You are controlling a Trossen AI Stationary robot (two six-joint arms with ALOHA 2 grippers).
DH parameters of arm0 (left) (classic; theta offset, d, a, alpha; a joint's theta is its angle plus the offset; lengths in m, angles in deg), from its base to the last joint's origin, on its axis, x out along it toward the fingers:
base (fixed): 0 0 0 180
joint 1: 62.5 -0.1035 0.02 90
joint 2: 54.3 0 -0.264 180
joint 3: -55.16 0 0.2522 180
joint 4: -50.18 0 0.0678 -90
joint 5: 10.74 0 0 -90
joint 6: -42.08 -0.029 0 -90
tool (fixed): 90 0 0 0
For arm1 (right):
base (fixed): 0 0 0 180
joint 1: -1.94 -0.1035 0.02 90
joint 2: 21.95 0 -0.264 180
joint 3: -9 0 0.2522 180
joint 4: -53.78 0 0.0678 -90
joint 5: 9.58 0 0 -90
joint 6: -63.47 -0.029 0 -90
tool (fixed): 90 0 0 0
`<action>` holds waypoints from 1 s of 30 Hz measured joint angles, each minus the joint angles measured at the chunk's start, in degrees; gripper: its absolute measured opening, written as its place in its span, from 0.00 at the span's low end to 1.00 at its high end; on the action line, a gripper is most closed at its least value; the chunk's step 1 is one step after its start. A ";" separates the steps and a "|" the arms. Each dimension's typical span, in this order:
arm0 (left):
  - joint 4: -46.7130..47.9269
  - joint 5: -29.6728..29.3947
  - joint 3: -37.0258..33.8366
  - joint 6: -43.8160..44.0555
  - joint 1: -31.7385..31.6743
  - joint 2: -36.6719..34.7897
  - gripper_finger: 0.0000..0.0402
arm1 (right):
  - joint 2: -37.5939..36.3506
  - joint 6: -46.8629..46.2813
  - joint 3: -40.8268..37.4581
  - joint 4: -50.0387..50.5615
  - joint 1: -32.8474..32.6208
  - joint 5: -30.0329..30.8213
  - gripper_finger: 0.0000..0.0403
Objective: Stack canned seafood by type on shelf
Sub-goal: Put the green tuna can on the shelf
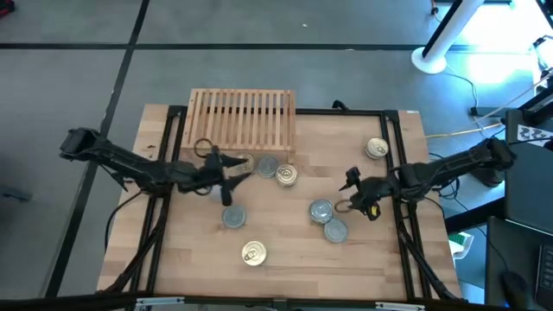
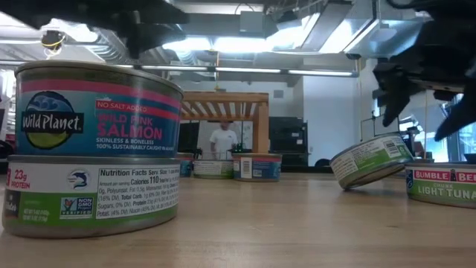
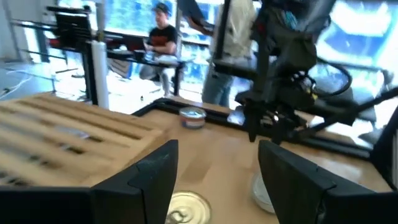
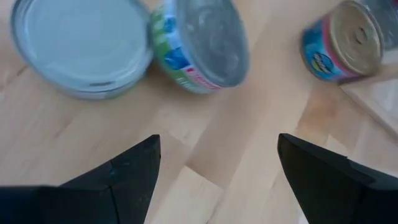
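The slatted wooden shelf [image 1: 242, 121] stands at the table's far side with nothing on it. Canned seafood lies scattered on the tabletop. Three tins [image 1: 266, 166] sit along the shelf's near edge, and a gold-lidded one [image 1: 377, 149] is at the far right. A silver-lidded tin [image 1: 233, 217] sits mid-left. A tilted tin [image 2: 370, 160] leans on a flat one [image 2: 445, 184]. At the near edge a salmon tin [image 2: 97, 112] rests on another tin. My left gripper [image 3: 217, 149] hovers open by the shelf's near edge. My right gripper [image 4: 217, 143] hangs open, slanting down beside the tilted tin.
A black frame rail [image 1: 346, 112] runs around the tabletop. Bare wood lies between the two grippers and toward the table's near right. People stand in the room beyond the table [image 3: 163, 37].
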 joint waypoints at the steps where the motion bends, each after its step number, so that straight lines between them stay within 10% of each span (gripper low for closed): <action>1: -0.06 0.88 1.80 -0.71 0.00 2.39 0.54 | 0.72 0.02 0.00 -0.06 -1.33 1.10 0.79; 15: 0.32 2.95 22.79 -16.48 -0.04 29.36 0.54 | 13.24 -3.28 0.00 -6.09 -11.49 13.14 0.79; 30: 0.45 8.81 29.63 -18.29 -0.04 42.05 0.54 | 21.16 -3.32 0.00 -13.56 -11.34 17.57 0.79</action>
